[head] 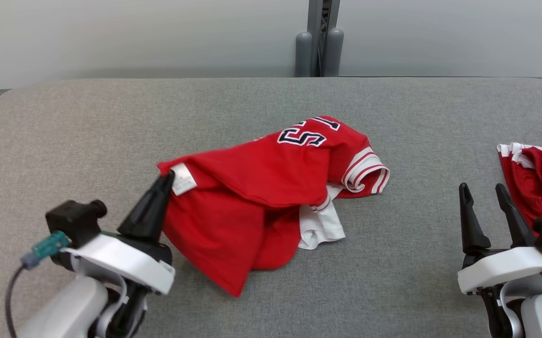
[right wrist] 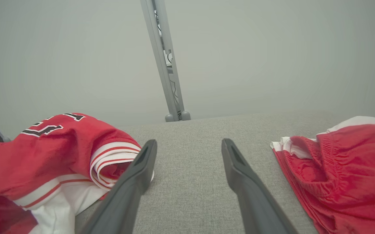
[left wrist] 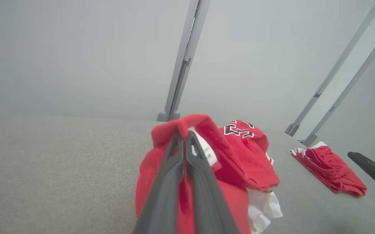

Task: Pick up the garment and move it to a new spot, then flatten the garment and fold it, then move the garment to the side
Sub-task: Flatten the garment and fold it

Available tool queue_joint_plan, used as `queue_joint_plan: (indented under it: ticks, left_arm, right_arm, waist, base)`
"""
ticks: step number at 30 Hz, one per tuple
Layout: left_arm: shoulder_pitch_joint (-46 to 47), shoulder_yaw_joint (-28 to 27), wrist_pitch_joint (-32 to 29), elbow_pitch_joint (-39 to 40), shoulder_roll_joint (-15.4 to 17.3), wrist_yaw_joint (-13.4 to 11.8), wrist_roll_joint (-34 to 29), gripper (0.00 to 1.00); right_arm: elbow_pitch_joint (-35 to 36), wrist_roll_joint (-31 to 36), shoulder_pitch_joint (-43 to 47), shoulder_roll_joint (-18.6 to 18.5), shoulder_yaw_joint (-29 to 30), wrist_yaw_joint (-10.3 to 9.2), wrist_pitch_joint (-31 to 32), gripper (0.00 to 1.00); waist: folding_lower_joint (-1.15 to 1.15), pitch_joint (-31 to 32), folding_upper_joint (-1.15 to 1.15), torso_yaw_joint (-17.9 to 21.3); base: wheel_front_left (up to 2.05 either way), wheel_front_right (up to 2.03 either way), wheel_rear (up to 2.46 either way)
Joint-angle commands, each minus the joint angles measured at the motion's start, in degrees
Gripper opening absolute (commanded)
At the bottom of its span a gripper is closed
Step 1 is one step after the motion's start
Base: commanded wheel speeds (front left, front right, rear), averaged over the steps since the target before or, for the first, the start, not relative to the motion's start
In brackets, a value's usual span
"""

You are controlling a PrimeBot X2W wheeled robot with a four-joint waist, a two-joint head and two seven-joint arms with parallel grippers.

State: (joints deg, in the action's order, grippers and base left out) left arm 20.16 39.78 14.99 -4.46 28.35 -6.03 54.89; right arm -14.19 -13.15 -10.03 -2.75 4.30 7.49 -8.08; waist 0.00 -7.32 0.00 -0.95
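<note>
The garment is a crumpled red jersey with white trim and dark numerals, lying mid-table. My left gripper is shut on its left edge, beside a white label. In the left wrist view the two fingers press together with red cloth of the garment pinched at their tips and lifted into a small peak. My right gripper stands open over bare table at the lower right, apart from the jersey. In the right wrist view the gripper has grey table between its fingers and the garment to its left.
A second red piece of clothing with white trim lies at the table's right edge, close behind my right gripper. The grey felt table has rounded far corners. A grey post rises behind the far edge.
</note>
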Motion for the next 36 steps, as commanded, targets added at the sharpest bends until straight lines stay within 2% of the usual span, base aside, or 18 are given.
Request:
queue_joint_plan:
  ticks: [1,8,16,22,27,36]
  left_arm:
    - [1.1,-0.6,0.2,-0.2,0.3,0.4,0.1,0.0]
    - [5.7,-5.2,0.2,-5.9,2.0,2.6,1.6,0.0]
    - [13.1,-6.0,-3.4,-17.8,2.6,6.4,3.2,0.0]
    - [17.2,-5.3,-6.2,-28.1,1.7,8.7,3.7,0.0]
    - [19.7,-5.4,-5.3,-35.8,-0.2,10.3,4.4,0.0]
    - [21.9,-4.3,-2.6,-42.2,-2.8,12.0,3.3,0.0]
  right_arm:
    - [-0.1,0.0,-0.3,-0.3,-0.1,0.02,0.1,1.0]
    - [-0.4,-0.8,-1.0,-0.3,-3.3,0.02,0.4,1.0]
    - [-1.5,-1.5,-2.7,-0.3,-6.2,0.02,-0.1,1.0]
    - [-3.1,-2.0,-4.2,-0.3,-10.2,0.02,0.0,1.0]
    - [-4.8,-2.7,-5.1,-0.3,-14.9,0.02,-0.2,1.0]
    - [-6.6,-2.8,-6.0,-0.3,-17.4,0.02,-0.6,1.0]
  waist:
    - [0.0,-0.1,0.0,0.1]
    - [0.0,-1.3,0.0,1.2]
    - [0.0,-3.1,0.0,3.2]
    - [0.0,-4.3,0.0,4.7]
    - [0.0,-4.8,0.0,4.9]
    - [0.0,-4.7,0.0,3.9]
  base:
    - [0.0,0.0,0.0]
    - [0.0,0.0,0.0]
    - [0.0,0.0,0.0]
    - [0.0,0.0,0.0]
    - [0.0,0.0,0.0]
    - [0.0,0.0,0.0]
